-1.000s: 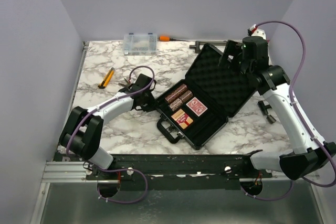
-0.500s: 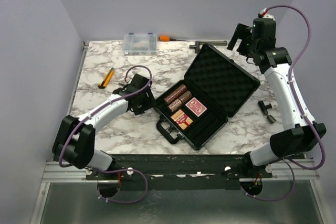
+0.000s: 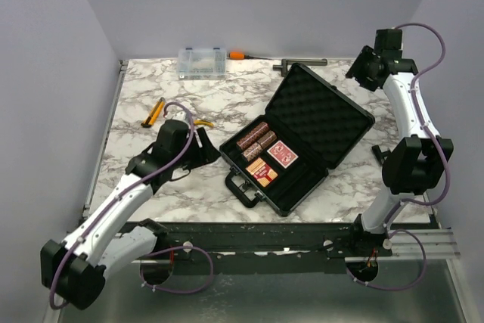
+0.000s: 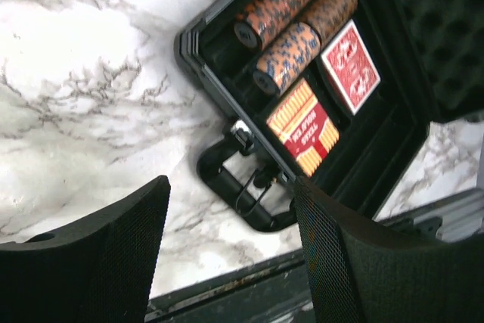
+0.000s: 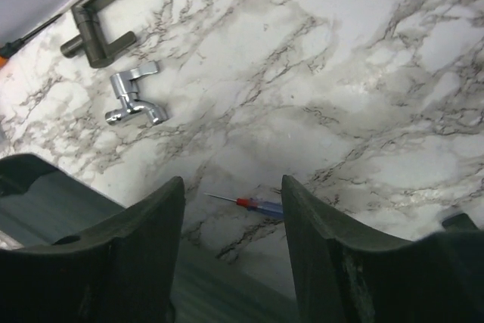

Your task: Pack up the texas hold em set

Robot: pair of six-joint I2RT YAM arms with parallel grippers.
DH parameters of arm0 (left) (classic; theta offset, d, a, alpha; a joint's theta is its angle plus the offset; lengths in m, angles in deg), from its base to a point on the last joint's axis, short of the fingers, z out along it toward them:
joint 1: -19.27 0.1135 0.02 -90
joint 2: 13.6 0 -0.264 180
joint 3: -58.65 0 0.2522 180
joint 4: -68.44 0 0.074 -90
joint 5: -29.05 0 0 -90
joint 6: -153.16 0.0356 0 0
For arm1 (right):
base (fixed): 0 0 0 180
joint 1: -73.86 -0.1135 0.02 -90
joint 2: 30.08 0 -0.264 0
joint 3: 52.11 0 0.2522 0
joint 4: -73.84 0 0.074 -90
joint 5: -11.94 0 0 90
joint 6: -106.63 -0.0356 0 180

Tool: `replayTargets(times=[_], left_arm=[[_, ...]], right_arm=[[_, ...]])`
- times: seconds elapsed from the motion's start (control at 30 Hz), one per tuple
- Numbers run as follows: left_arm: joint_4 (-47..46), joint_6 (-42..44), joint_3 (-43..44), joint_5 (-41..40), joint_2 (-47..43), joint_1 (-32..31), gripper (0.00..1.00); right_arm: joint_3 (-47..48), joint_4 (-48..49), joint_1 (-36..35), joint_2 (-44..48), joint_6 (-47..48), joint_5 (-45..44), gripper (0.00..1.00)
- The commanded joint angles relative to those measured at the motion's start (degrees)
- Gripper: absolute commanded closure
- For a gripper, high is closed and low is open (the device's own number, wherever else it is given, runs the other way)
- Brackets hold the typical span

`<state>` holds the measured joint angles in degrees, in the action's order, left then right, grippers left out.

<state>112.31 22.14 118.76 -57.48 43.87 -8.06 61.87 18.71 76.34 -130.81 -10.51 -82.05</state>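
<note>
The black case [image 3: 325, 120] lies open in the middle of the table, its foam-lined lid leaning back to the right. Its base holds brown-red chip rolls [image 3: 255, 138] and two red card decks [image 3: 282, 155]. The left wrist view shows the rolls [image 4: 291, 5], the decks [image 4: 349, 66] and the case handle [image 4: 240, 191]. My left gripper [image 3: 208, 150] is open and empty beside the case's left corner, above the handle [image 4: 231, 187]. My right gripper [image 3: 358, 66] is open and empty, raised past the lid's far right edge over bare marble [image 5: 231, 187].
A clear organizer box [image 3: 202, 61] and an orange-handled tool [image 3: 238, 55] lie at the back. A grey L-shaped bar [image 5: 98, 35], a chrome fitting [image 5: 134, 100] and a small red-and-blue screwdriver [image 5: 261, 204] lie below my right gripper. A yellow tool [image 3: 154, 111] lies at the left.
My right arm moved away from the lid and swung back to the far right corner. My left arm drew back toward the near left; its gripper stays by the case's corner. The lid stays open.
</note>
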Motion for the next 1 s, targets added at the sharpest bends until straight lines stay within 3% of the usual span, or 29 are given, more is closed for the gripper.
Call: replayTargets(times=[0.0,0.13,0.33,0.43,0.5,0.97], left_arm=[[1.27,5.08,-6.02,5.94,-10.42,0.37,0.33],[1.43,5.51,-9.67,9.88,-18.97,0.35,0.34],[3.76,6.15,-11.45,14.07,-25.01,0.35,0.34],[4.60,6.71,-11.84,15.21,-26.30,0.37,0.34],[4.91,6.81,-12.21,15.80,-26.70,0.35,0.34],[5.14,6.92,-12.60,16.22,-23.89,0.35,0.38]], right_arm=[[1.84,-3.08,2.21,-2.60,-0.37,3.34,0.45],[-1.30,-2.56,3.07,-3.63,0.33,5.24,0.54],[-6.84,-2.33,2.98,-4.13,1.48,11.53,0.63],[-8.41,-3.16,3.13,-4.10,2.58,14.39,0.81],[-8.81,-4.26,3.10,-4.14,3.34,16.26,0.85],[-12.05,-7.58,3.02,0.19,1.80,28.47,0.89]])
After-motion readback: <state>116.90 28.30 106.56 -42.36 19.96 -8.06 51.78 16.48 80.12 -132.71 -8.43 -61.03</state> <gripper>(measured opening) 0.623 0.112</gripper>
